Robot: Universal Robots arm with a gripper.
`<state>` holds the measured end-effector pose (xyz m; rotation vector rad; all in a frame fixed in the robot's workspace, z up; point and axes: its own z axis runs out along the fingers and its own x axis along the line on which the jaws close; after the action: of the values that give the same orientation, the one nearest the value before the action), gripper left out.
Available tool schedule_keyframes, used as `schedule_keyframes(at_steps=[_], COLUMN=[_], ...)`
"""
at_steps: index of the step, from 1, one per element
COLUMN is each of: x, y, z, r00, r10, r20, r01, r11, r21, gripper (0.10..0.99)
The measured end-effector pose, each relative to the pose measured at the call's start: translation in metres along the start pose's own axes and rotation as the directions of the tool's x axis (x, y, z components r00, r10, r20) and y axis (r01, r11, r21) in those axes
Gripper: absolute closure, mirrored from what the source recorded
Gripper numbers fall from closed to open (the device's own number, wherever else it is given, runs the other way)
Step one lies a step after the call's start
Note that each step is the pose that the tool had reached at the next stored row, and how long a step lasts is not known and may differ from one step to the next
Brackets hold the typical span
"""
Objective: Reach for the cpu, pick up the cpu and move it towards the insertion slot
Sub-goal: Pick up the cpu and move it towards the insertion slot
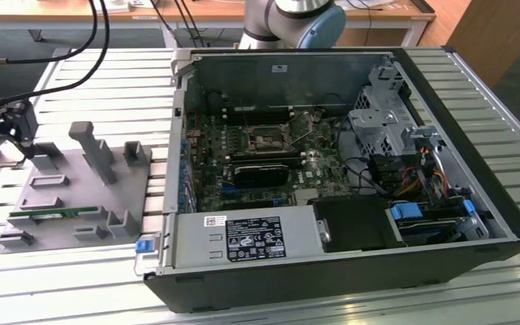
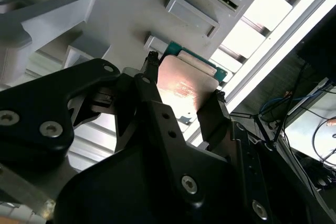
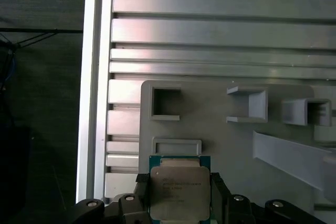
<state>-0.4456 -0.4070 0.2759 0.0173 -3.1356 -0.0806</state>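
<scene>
Clamping the single cpu (image 3: 179,190) by two opposite edges, the hand (image 3: 179,196) has its two black fingers (image 2: 149,85) closed against the chip, one on each side. In the first wrist view the chip's silver lid faces the camera, with a thin green rim around it and several lines of fine print on it. It sits over the one grey tray (image 1: 66,203), near a shallow rectangular recess; it no longer touches the tray.

In the exterior view the hand is at the exterior view's left, above the tray's far corner. One green memory stick (image 1: 52,213) lies in the tray. Well apart, at the exterior view's right, one open computer case (image 1: 332,288) lies on the slatted metal counter (image 1: 106,95). Its one insertion slot (image 1: 267,140) is a dark square on the motherboard. One black-and-white printed label (image 1: 252,238) is on the power supply.
</scene>
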Motion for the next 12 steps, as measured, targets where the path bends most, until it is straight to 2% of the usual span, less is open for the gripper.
schedule_keyframes(at_steps=[12], x=[0.0001], y=[0.0013], z=[-0.0075], r00=[1.0], r10=[0.0], r20=[0.0], r01=[0.0], r11=[1.0], r21=[0.001], gripper=[0.541])
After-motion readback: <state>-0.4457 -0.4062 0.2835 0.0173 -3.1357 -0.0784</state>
